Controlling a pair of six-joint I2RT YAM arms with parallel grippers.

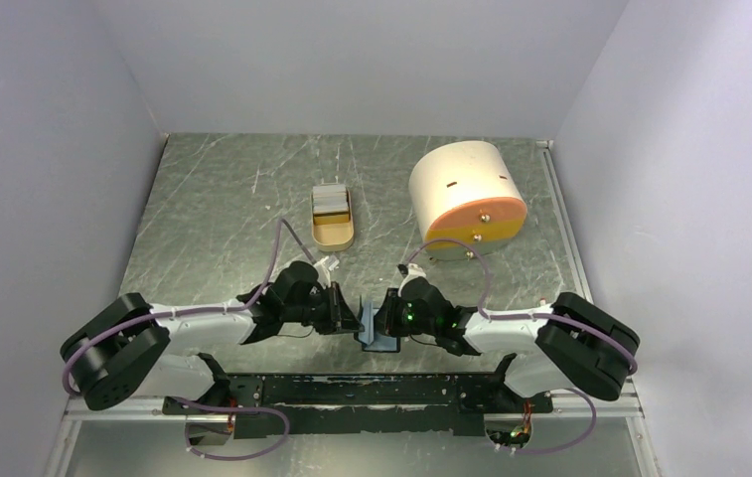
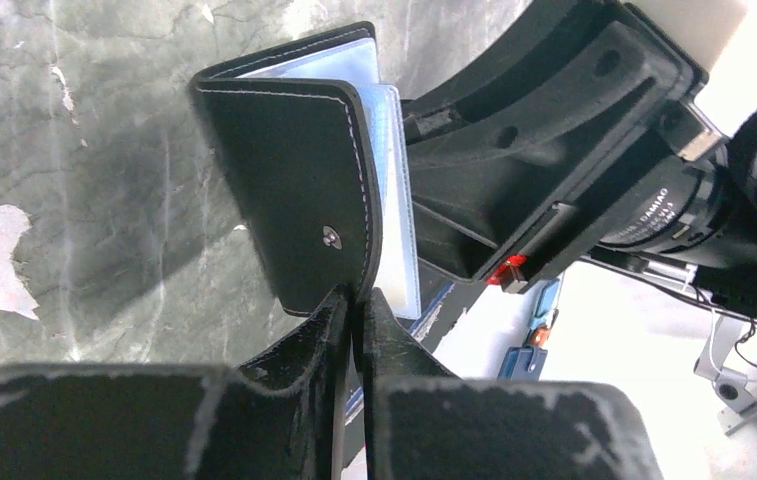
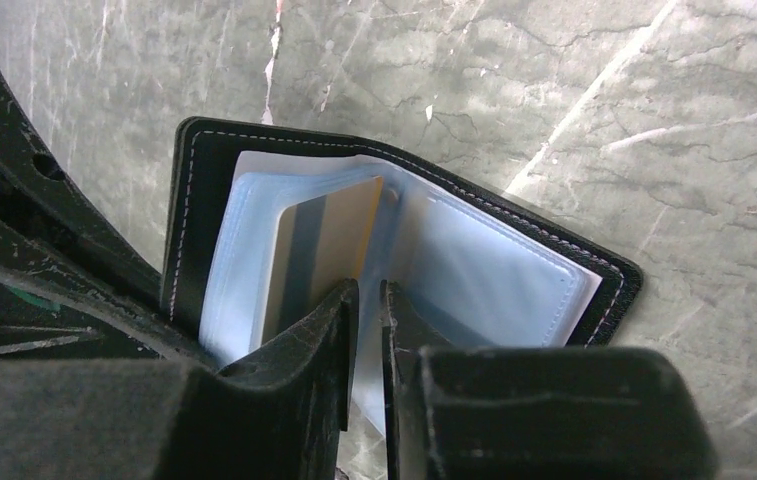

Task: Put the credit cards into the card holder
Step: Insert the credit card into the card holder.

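The card holder (image 1: 376,330), a black bifold wallet with blue-grey inner pockets, is held open and upright between both grippers near the table's front middle. My left gripper (image 1: 347,313) (image 2: 356,300) is shut on the edge of its black outer flap (image 2: 294,190), just below the snap stud. My right gripper (image 1: 385,313) (image 3: 369,295) is slightly open, with nothing pinched between the fingers. A yellow-orange credit card (image 3: 326,250) with a dark stripe sits in a pocket just left of those fingers. More credit cards (image 1: 331,200) lie stacked in the tan tray.
The tan oval tray (image 1: 334,237) stands mid-table behind the left gripper. A big cream-and-orange cylinder (image 1: 466,194) lies on its side at the back right. White walls close in the marbled table on three sides.
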